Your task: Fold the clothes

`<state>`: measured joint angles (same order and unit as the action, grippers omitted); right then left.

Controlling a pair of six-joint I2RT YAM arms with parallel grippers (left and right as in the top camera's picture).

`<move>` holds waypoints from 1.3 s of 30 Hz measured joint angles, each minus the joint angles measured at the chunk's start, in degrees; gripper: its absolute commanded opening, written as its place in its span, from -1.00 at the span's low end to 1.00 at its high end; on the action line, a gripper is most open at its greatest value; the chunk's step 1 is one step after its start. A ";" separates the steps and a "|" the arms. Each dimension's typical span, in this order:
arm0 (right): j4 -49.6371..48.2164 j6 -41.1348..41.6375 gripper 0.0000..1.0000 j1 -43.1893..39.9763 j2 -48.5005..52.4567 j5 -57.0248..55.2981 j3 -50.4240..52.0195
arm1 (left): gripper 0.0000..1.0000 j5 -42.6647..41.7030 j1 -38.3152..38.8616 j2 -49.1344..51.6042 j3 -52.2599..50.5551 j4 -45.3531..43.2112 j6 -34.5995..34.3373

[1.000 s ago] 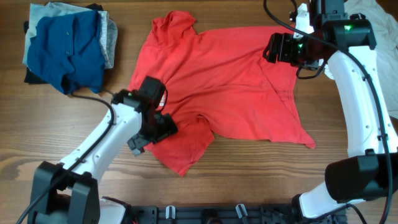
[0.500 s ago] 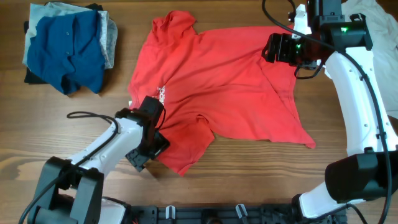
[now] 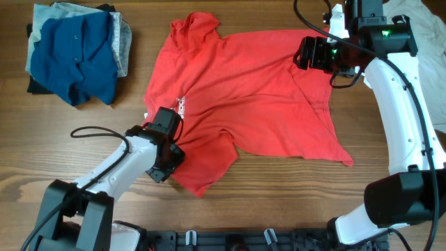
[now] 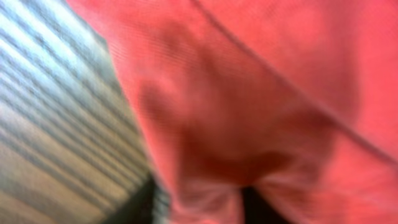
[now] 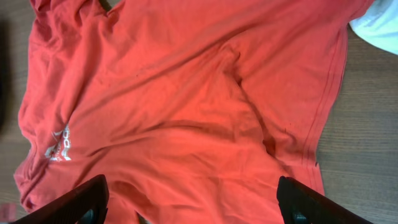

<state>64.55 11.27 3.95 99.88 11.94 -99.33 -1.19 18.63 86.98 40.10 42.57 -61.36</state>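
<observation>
Overhead: red shirt (image 3: 251, 90) lies spread mid-bench (image 3: 70, 132), blue pile (image 3: 73, 56) far left. My left claw (image 3: 169, 155) is at the shirt's lower-left edge, right claw (image 3: 304, 54) above its upper right.

Left wrist: blurred, red fabric bunched between dark fingers (image 4: 144, 202); can't tell if clamped.

Right wrist: fingers (image 5: 81, 199) wide apart, empty, over the shirt.

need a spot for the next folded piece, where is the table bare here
The biggest bare stretch of table lies along the front edge, below the red shirt, between the left arm and right arm. A narrow strip runs between the pile of clothes and the shirt. The far right is crowded by the right arm and a white cloth.
</observation>
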 measured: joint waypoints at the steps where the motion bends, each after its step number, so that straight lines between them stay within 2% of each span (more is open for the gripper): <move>1: 0.00 0.00 0.75 0.00 0.00 0.00 0.00 | -0.92 0.46 -0.24 0.00 0.02 0.00 -0.07; 6: -0.02 0.00 0.75 0.00 0.00 0.00 0.00 | -0.92 2.01 -3.34 0.00 0.04 3.15 -0.11; 10: -0.39 -0.02 0.75 0.00 0.00 0.00 0.00 | -0.92 3.26 -9.20 0.00 -0.39 7.74 0.17; 14: -0.96 -0.02 0.76 0.00 0.00 0.00 0.00 | -0.90 4.35 -15.50 -1.49 -1.03 8.24 1.27; 18: -1.46 -0.07 0.76 0.00 0.00 0.00 0.00 | -0.64 4.57 -21.33 -4.28 -1.05 5.92 3.67; 20: -1.46 -0.17 0.76 0.00 0.00 0.00 0.00 | -0.34 4.76 -23.78 -5.09 -1.05 5.86 4.57; 22: -1.46 -0.17 0.76 0.00 0.00 0.00 0.00 | 0.27 4.79 -26.25 -5.35 -1.05 5.81 5.38; 23: -1.46 -0.17 0.76 0.00 0.00 0.00 0.00 | 0.75 4.79 -26.97 -5.35 -1.05 5.75 5.95; 24: -1.46 -0.17 0.76 0.00 0.00 0.00 0.00 | 1.00 4.68 -27.41 -5.35 -1.07 5.53 6.36; 29: -0.35 -0.15 0.79 0.00 0.00 0.02 0.00 | 1.00 1.40 -27.78 -5.35 -1.09 1.90 11.04; 33: 1.62 0.09 0.81 -0.09 -0.55 0.02 0.00 | 0.99 -1.31 -27.76 -5.38 0.26 2.82 14.19; 39: 12.33 2.89 0.84 -1.55 -9.70 -2.62 0.37 | 0.99 -3.23 -27.76 -8.04 7.43 4.74 17.11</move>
<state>76.88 14.15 2.39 90.17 9.32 -98.96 -4.43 -9.13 78.94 47.53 47.31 -44.25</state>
